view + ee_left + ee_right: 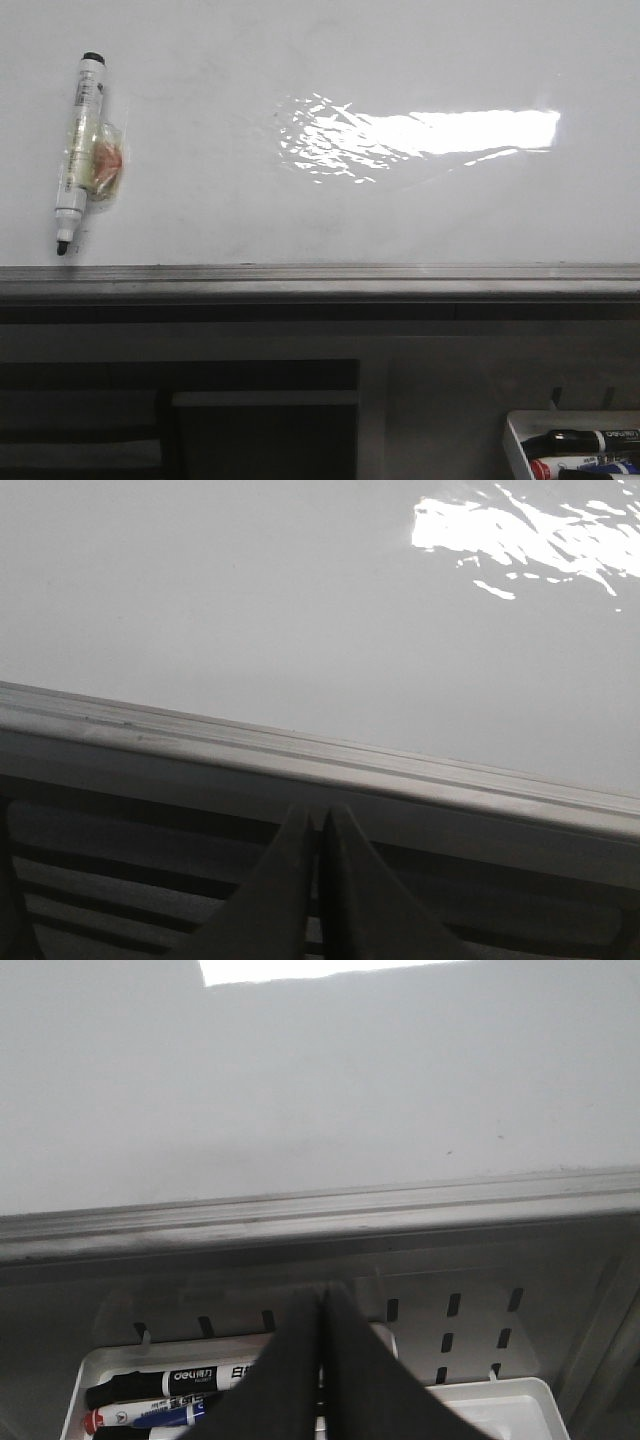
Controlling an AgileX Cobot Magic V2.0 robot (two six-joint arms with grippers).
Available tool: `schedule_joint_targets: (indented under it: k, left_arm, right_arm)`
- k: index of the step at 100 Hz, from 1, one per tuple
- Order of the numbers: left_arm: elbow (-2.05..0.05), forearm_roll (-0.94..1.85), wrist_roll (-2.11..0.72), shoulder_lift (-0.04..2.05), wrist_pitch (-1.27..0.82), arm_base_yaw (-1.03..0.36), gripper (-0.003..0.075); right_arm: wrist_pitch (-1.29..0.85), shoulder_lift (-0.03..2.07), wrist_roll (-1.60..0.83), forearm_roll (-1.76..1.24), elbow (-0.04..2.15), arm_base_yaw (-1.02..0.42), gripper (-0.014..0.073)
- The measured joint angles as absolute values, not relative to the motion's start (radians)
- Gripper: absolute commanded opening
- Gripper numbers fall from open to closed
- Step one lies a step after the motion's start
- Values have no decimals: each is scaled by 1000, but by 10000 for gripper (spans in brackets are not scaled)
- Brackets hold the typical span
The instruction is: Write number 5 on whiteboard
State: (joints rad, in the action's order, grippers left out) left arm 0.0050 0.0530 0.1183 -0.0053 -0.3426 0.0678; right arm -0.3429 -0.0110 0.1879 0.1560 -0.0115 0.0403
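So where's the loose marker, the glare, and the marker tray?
Marker [78, 150]: front view, middle of its barrel.
Glare [440, 133]: front view, centre of the bright patch on the whiteboard.
Tray [514, 440]: front view, its left wall.

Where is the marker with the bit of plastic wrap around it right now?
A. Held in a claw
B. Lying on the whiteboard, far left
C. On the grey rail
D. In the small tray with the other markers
B: the wrapped marker lies flat on the whiteboard at its left side, above the rail, with no claw near it.
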Motion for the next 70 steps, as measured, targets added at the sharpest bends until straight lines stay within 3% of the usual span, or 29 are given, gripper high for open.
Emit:
schedule_joint_targets:
  k: [70]
  left_arm:
    - [5,78,118,-5,-315,68,-20]
  right_arm:
    - [-301,-11,185,156,-15,40,-50]
